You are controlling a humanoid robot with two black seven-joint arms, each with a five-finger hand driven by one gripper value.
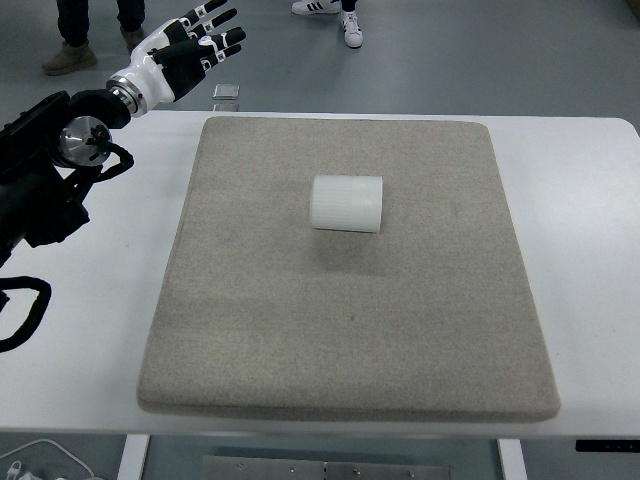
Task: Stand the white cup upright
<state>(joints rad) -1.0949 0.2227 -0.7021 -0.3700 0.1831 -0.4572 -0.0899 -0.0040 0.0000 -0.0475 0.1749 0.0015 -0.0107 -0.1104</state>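
- Over the far left corner of the white surface (90,300) we see our left hand (180,60), black and white, raised above the edge.
- Its fingers (215,30) are spread apart and hold nothing, the tips pointing right and away from us.
- Well to the right of those fingers and nearer to us, the ribbed white cylindrical cup (347,203) lies on its side.
- It rests on the grey rectangular felt mat (350,340), in the mat's far half, apart from the hand.
- Just below the fingertips a small grey square object (227,92) lies on the floor (480,60) beyond the surface's far edge.
- At the top edge we see people's shoes (352,28).
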